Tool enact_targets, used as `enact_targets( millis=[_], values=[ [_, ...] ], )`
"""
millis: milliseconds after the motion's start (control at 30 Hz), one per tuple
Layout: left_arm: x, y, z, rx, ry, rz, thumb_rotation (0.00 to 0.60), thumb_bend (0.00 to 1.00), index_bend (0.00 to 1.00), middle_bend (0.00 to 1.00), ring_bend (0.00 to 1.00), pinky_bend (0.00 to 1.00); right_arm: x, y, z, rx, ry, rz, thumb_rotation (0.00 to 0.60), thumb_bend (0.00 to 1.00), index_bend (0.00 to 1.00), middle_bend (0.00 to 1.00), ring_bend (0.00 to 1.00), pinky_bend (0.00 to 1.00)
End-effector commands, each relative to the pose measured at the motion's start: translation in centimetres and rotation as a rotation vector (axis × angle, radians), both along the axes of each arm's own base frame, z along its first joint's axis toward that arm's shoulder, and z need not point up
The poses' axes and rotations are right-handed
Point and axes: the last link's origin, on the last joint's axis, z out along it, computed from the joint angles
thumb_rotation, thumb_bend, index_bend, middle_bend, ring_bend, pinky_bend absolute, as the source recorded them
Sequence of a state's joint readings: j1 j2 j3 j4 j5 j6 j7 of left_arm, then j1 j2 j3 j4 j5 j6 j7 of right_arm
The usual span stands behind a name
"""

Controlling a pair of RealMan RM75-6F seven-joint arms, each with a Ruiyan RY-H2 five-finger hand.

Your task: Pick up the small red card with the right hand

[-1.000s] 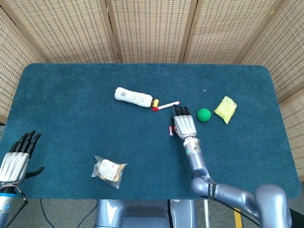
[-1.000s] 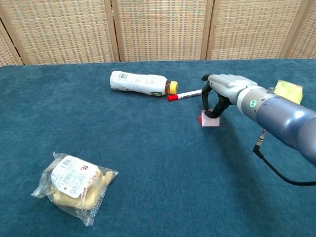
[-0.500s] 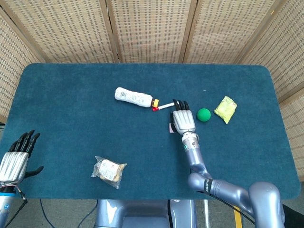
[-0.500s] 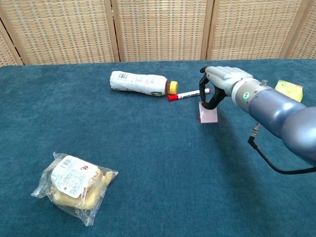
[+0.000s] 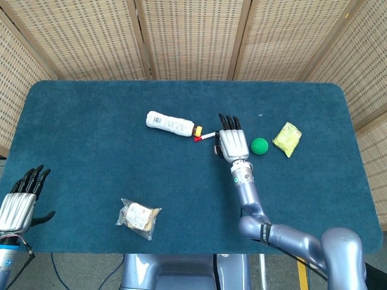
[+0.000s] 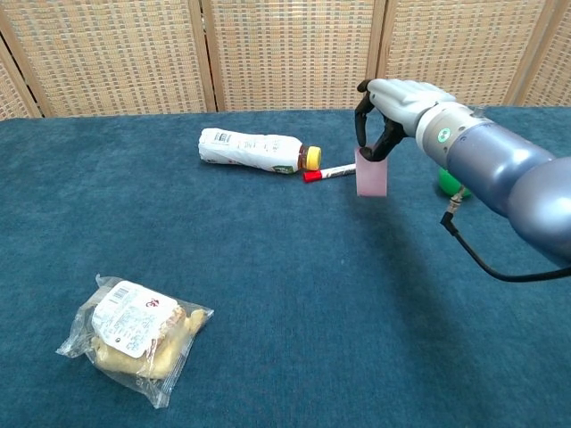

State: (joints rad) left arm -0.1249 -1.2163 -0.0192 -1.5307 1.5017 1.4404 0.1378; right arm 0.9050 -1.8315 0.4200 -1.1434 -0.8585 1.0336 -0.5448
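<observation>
Right hand (image 6: 393, 111) pinched one small card (image 6: 372, 177), lifted off the table (image 6: 268, 294).
Only the chest view showed the card's pale face; left hand (image 5: 21, 199) lay open.

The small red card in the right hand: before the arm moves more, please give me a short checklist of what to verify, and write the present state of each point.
1. Card held: the small red card hangs from the fingertips of the right hand, pale face toward the chest camera. Ok.
2. Card off the blue table: chest view shows it in the air. Ok.
3. Grip strength: only the top edge is pinched. Cannot tell.
4. Red-capped marker pen and white plastic bottle with yellow cap: lying apart from the card. Ok.
5. Green ball: beside the hand, not touched. Ok.
6. Left hand: at the table edge, holds nothing. Ok.
</observation>
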Motion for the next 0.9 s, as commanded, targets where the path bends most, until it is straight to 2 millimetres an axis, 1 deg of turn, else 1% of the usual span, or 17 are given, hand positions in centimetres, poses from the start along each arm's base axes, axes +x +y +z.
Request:
enact_targets(
  millis=[33, 167, 267, 600, 700, 733, 800, 900],
  values=[
    [0.0, 0.0, 0.1, 0.002, -0.002, -0.002, 0.6, 0.15, 0.0, 0.0, 0.0, 0.16, -0.2, 0.1, 0.8, -0.01, -0.029, -0.006, 0.6, 0.53, 0.63, 0.09, 0.0, 0.04],
    [0.1, -0.1, 0.2, 0.003, -0.005, -0.003, 0.6, 0.15, 0.0, 0.0, 0.0, 0.16, -0.8, 0.5, 2.1, -0.014, -0.083, -0.026, 0.6, 0.52, 0.63, 0.09, 0.0, 0.04],
    [0.1, -0.1, 0.1, 0.002, -0.005, -0.005, 0.6, 0.15, 0.0, 0.0, 0.0, 0.16, -1.3, 1.2, 3.1, -0.007, -0.14, -0.035, 0.6, 0.52, 0.63, 0.09, 0.0, 0.04],
    [0.6, -0.5, 0.0, 0.001, 0.0, -0.027, 0.6, 0.15, 0.0, 0.0, 0.0, 0.16, -3.6, 5.1, 8.4, -0.01, -0.315, -0.026, 0.6, 0.52, 0.63, 0.09, 0.0, 0.04],
    [0.8, -0.8, 0.0, 0.0, -0.004, -0.036, 0.6, 0.15, 0.0, 0.0, 0.0, 0.16, -4.7, 6.6, 10.0, -0.006, -0.37, -0.031, 0.6, 0.52, 0.63, 0.09, 0.0, 0.04],
    [1.0, -0.9, 0.1, 0.001, -0.004, -0.043, 0.6, 0.15, 0.0, 0.0, 0.0, 0.16, -5.4, 7.4, 10.8, -0.006, -0.401, -0.04, 0.6, 0.52, 0.63, 0.09, 0.0, 0.04],
    [1.1, -1.0, 0.1, 0.003, -0.006, -0.048, 0.6, 0.15, 0.0, 0.0, 0.0, 0.16, -6.2, 8.1, 11.6, -0.004, -0.425, -0.047, 0.6, 0.52, 0.63, 0.09, 0.0, 0.04],
    [1.3, -1.1, 0.3, 0.009, -0.009, -0.056, 0.6, 0.15, 0.0, 0.0, 0.0, 0.16, -8.1, 9.3, 12.8, -0.026, -0.439, -0.061, 0.6, 0.52, 0.63, 0.09, 0.0, 0.04]
  ],
)
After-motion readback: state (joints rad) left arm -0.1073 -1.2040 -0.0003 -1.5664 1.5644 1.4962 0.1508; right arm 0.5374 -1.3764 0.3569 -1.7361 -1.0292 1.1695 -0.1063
